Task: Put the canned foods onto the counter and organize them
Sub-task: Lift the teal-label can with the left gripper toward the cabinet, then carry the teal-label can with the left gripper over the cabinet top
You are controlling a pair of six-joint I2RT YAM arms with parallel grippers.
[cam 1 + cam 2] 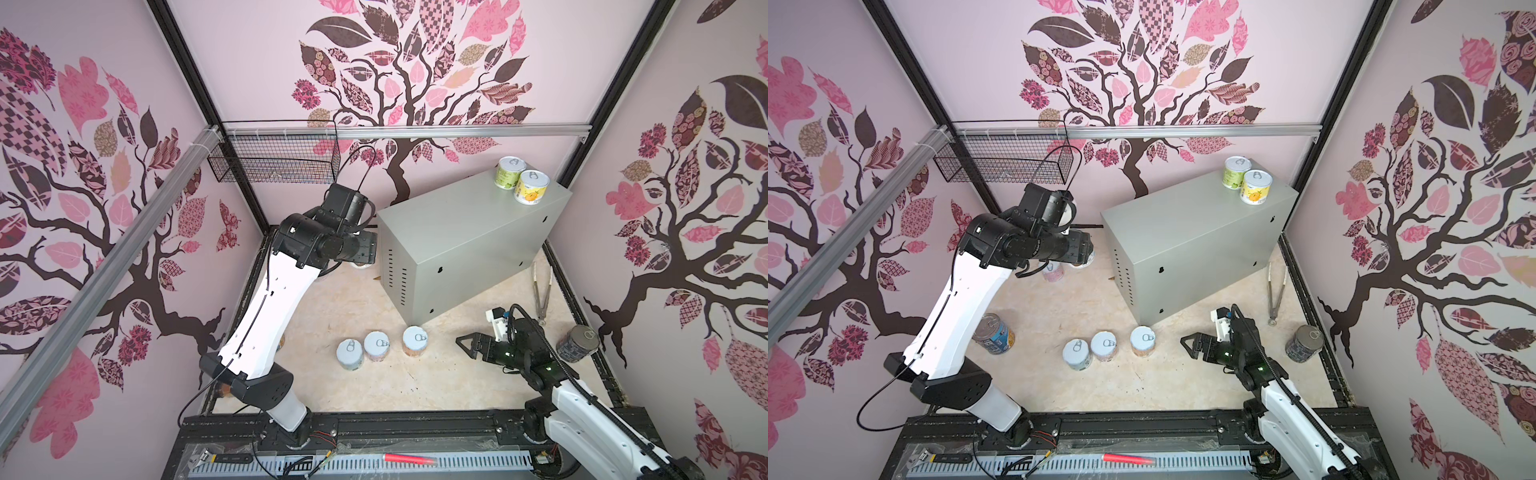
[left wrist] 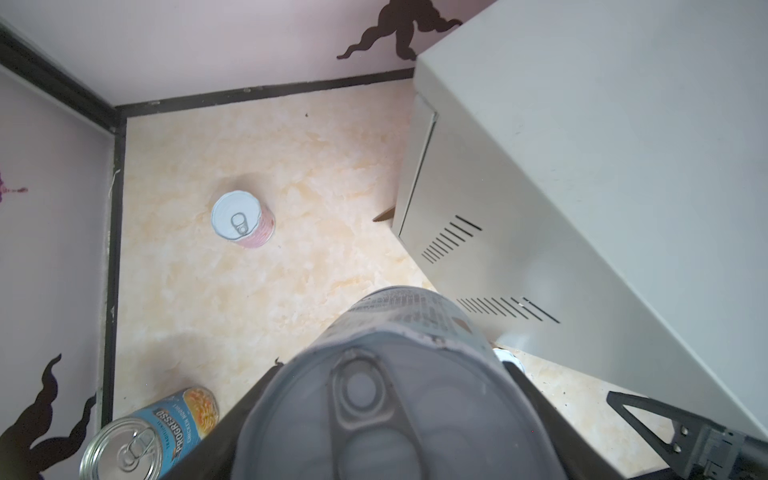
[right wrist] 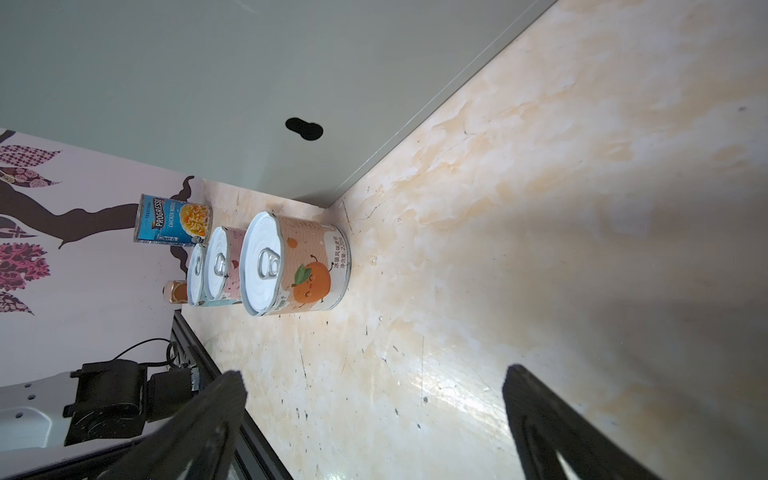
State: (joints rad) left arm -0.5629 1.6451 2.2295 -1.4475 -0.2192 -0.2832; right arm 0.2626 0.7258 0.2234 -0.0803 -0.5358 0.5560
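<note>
The left claw [image 2: 386,390] is clenched on a short can [image 2: 415,320] whose fine print is unreadable, beside the vented end of the grey bench [image 1: 469,232], its arm [image 1: 266,316] stretched forward. The right claw [image 3: 374,415] gapes empty, low over the floor [image 3: 540,208], facing a cartoon-orange can [image 3: 307,266] and the blue "PROGRESSO Chicken Noodle" can [image 3: 172,220]. A green-labelled can [image 1: 508,172] and a yellow-labelled can [image 1: 530,188] stand on the bench.

In the left wrist view, the short pale-lidded can [image 2: 399,332] in the left tool [image 2: 386,415] is blurred and cut off by the edge. A small brown object [image 3: 176,291] in the right wrist view is too small to identify.
</note>
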